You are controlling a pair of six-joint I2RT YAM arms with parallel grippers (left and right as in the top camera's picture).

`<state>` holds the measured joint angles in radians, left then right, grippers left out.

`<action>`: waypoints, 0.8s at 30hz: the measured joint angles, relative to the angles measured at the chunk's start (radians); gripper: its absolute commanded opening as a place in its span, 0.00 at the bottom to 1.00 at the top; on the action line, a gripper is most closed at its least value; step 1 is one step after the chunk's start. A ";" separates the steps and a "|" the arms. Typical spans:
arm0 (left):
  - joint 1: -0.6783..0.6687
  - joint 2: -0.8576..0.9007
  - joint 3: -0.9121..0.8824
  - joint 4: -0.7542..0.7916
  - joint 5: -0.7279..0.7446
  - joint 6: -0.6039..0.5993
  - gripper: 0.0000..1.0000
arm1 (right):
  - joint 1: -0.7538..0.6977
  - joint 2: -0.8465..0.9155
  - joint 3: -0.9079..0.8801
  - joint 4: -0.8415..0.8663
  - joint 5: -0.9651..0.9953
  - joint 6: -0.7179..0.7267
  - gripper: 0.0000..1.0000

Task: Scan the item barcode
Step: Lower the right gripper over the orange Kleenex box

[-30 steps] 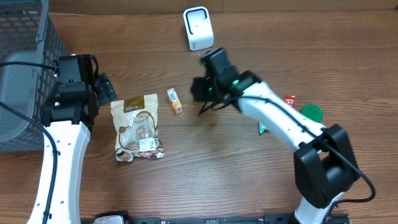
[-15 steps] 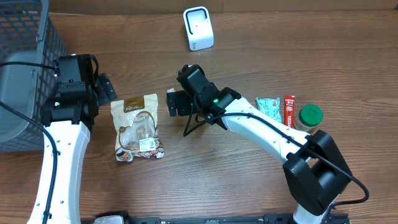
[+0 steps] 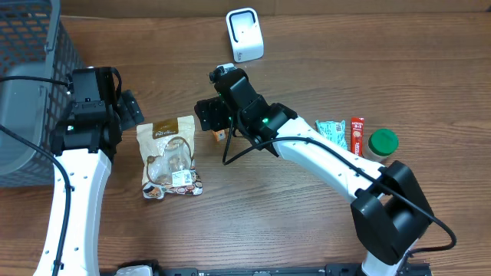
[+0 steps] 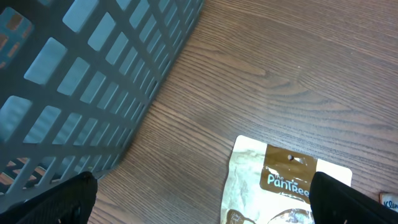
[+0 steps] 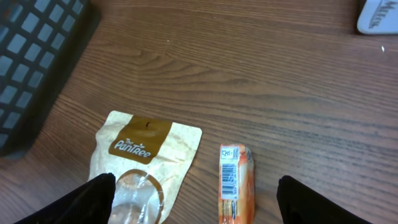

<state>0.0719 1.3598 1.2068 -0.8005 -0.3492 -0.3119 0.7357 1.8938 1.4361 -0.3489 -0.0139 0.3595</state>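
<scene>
Grey mesh basket (image 3: 31, 69) is noted at far left. The left end effector (image 3: 129, 109) is held apart and empty, near the brown pouch (image 3: 170, 157). The orange packet (image 5: 236, 180) lies flat on the tabletop (image 3: 268, 222), barcode up, beneath the right end effector (image 3: 209, 116), whose fingers are spread with nothing gripped. The packet is judged light, crinkly and slightly soft. A grasp across its long edges is advised, with the label left uncovered.
</scene>
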 measured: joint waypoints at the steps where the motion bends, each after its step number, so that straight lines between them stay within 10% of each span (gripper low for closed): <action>1: 0.000 0.000 0.000 0.000 0.000 0.000 1.00 | 0.001 0.007 0.000 0.006 0.000 -0.002 0.85; 8: 0.000 0.000 0.000 0.000 0.000 0.000 1.00 | 0.012 0.187 0.005 0.011 0.003 -0.019 0.85; 17: 0.000 0.000 0.000 0.000 0.000 0.000 1.00 | 0.012 0.213 0.005 -0.012 0.003 -0.024 0.27; 24: 0.000 0.000 0.000 0.000 0.000 0.000 1.00 | 0.010 0.207 0.005 -0.086 0.011 -0.022 0.22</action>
<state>0.0719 1.3598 1.2068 -0.8005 -0.3492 -0.3119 0.7452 2.1006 1.4414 -0.4347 -0.0032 0.3374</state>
